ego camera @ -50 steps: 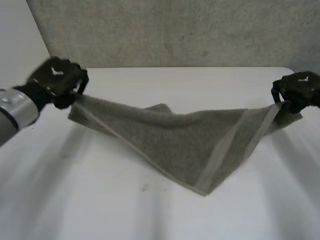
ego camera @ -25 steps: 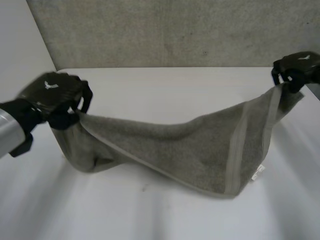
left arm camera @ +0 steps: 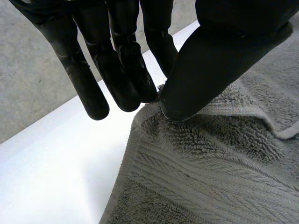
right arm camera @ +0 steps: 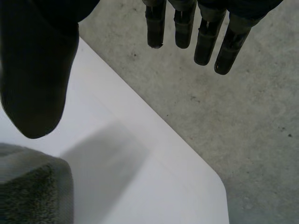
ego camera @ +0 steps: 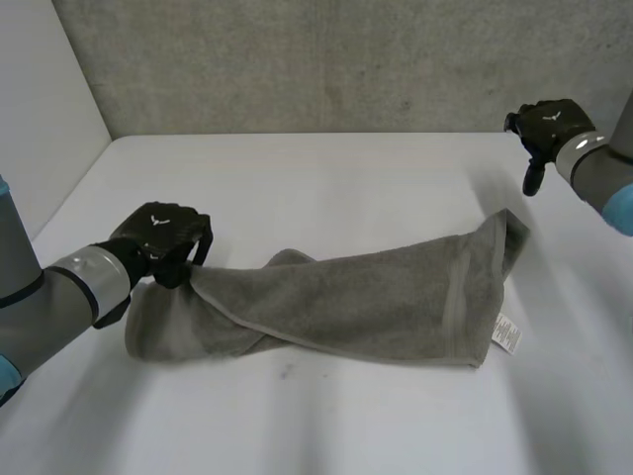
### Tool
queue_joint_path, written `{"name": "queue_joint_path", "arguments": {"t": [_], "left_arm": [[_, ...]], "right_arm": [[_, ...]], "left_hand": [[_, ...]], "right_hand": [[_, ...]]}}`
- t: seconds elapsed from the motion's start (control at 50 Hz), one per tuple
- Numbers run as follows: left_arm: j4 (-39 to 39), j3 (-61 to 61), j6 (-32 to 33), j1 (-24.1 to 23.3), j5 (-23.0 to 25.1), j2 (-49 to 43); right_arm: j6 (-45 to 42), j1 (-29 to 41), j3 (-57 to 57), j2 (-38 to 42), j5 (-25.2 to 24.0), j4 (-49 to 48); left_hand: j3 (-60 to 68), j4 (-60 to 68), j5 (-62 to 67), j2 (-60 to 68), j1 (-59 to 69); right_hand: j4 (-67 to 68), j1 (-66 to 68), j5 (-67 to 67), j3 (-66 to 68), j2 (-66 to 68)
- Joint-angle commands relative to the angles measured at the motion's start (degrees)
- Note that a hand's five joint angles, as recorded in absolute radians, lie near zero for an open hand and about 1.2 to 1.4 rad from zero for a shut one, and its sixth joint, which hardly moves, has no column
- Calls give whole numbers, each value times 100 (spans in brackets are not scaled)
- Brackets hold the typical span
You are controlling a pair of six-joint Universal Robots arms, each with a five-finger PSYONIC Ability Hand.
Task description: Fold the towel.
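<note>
Left fingers (left arm camera: 133,74): closed against the left thumb (left arm camera: 205,65), pinching a hemmed edge of the towel (left arm camera: 210,154) between them.
Left hand (ego camera: 163,237): low over the table (ego camera: 326,188), at the towel's left end, with a fold of cloth drawn up to the pinch.
Right fingers (right arm camera: 205,42): straight and held away from the right thumb (right arm camera: 32,84); nothing between them.
Right hand (ego camera: 546,124): raised by the table's far right corner, well apart from the towel.
Towel, position: lies on the table as a long rumpled band running left to right, loosely doubled along its length. Its right end stands in a small peak, and a white label (ego camera: 506,333) sticks out at the near right corner.
Towel, handling (judged): light, soft terry with no stiffness. It sags and bunches wherever it is unsupported. The looped pile should resist slipping, and the cloth is not fragile.
Where to hold (judged): the corners, or the flat woven band (ego camera: 457,302) near the right end, where the cloth is thinner and firmer. A thumb-and-finger pinch suits it.
Next hold (judged): the right hand needs the free corner at the peaked right end, so that both ends can be drawn taut.
Risk (judged): pinching both layers together, which would lock in the twist.
</note>
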Motion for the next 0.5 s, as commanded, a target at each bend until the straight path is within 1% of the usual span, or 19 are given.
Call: {"name": "queue_joint_path", "arguments": {"t": [0.02,0.04,0.08,0.1,0.14,0.16,0.2,0.22,0.28,0.3,0.32,0.34,0.38,0.4,0.44,0.46,0.5], "left_arm": [[33,12,0,5,-16,55],[33,12,0,5,-16,55],[86,12,0,5,-16,55],[86,12,0,5,-16,55],[121,3,0,5,-24,55],[121,3,0,5,-24,55],[139,3,0,14,-33,38],[139,3,0,14,-33,38],[139,3,0,22,-33,46],[139,3,0,22,-33,46],[139,-14,0,31,-33,55],[139,-14,0,31,-33,55],[139,-41,0,40,-33,82],[139,-41,0,40,-33,82],[139,-67,0,49,-24,108],[139,-67,0,49,-24,108],[130,-102,0,40,-33,117]], "right_arm": [[5,-11,2154,-1628,-769,170],[5,-11,2160,-1632,-772,169],[-4,-2,3410,-2305,-1218,-84],[-4,-2,3417,-2309,-1220,-85],[13,33,4633,-2930,-1413,-505],[13,33,4639,-2933,-1414,-507],[31,111,5697,-3449,-1414,-988],[31,112,5702,-3451,-1414,-991],[136,217,7069,-3890,-1361,-1744],[136,217,7073,-3891,-1361,-1747],[223,226,7439,-3986,-1352,-1947],[224,226,7442,-3987,-1352,-1949],[417,331,8072,-4153,-1370,-2246],[418,332,8075,-4154,-1370,-2248],[523,446,8600,-4286,-1361,-2527],[523,446,8602,-4286,-1361,-2529],[532,490,9031,-4312,-1352,-2870]], "left_hand": [[1036,1029,1142,1029,1245],[1036,1029,1142,1029,1245],[1036,1029,1142,1029,1245],[1036,1029,1142,1029,1245],[1036,1029,1142,1029,1245],[1036,1029,1142,1029,1245],[1036,1029,1142,1029,1245],[1036,1029,1142,1029,1245],[1036,1029,1142,1029,1245],[1036,1029,1142,1029,1245],[1036,1029,1142,1029,1245],[1036,1029,1142,1029,1245],[1036,1029,1142,1029,1245],[1036,1029,1142,1029,1245],[1036,1029,1142,1029,1245],[1036,1029,1142,1029,1245],[1036,1029,1142,1029,1245]], "right_hand": [[-480,-366,-356,-386,-428],[-480,-366,-356,-386,-428],[-480,-366,-356,-386,-428],[-480,-366,-356,-386,-428],[-480,-366,-356,-386,-428],[-480,-366,-356,-386,-428],[-480,-366,-356,-386,-428],[-480,-366,-356,-386,-428],[-480,-366,-356,-386,-428],[-480,-366,-356,-386,-428],[-480,-366,-356,-386,-428],[-480,-366,-356,-386,-428],[-480,-366,-356,-386,-428],[-480,-366,-356,-386,-428],[-475,-361,-351,-381,-423],[-471,-357,-347,-378,-420],[-85,29,38,8,-34]]}}
